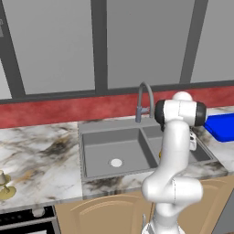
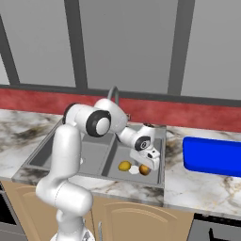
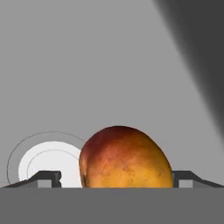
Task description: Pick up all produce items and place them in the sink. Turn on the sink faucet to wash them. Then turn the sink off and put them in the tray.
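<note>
Orange fruit (image 3: 124,157) sits in the sink (image 2: 162,155) between the open gripper (image 3: 116,178) tips — probably pickup for the tray (image 2: 212,155) next, so close up.

arm (image 1: 176,151): white, rounded links | joints: dark bands | fingers (image 3: 48,178): dark

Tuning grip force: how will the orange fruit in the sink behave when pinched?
The orange fruit looks rounded and smooth, so it may roll or squirt sideways on the flat sink floor. It sits between the open tool fingers, spanning much of the gap, so it probably seats well. Likely firm, not floppy.
</note>
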Tool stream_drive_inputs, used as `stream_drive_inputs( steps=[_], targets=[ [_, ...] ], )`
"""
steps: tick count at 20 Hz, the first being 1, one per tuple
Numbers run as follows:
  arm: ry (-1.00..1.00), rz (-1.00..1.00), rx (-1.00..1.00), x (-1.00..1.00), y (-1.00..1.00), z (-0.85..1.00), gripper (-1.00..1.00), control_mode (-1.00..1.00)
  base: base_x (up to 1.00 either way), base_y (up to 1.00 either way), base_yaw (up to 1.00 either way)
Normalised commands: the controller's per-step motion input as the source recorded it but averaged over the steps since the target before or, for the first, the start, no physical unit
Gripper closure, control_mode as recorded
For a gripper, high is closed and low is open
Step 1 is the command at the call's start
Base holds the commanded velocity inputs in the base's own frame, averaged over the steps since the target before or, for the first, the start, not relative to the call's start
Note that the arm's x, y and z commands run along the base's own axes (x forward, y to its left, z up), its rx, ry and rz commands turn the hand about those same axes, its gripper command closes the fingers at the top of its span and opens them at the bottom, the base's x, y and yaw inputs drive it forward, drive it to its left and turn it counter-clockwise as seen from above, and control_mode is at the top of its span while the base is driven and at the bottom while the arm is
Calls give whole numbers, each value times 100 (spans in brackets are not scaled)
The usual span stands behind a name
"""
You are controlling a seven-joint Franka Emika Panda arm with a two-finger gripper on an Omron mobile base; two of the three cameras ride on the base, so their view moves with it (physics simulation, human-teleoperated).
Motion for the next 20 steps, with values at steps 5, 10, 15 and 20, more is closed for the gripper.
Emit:
stream_drive_inputs(
  steps=[5,10,15,20],
  targets=[
    [-1,-2,-3,-1,-21,-21,100,-100,0,0,0],
    [-1,0,0,-14,-6,43,100,-100,0,0,0],
    [-1,-4,0,-19,-5,100,100,-100,0,0,0],
    [-7,-7,0,-21,-59,98,100,-100,0,0,0]
  ],
)
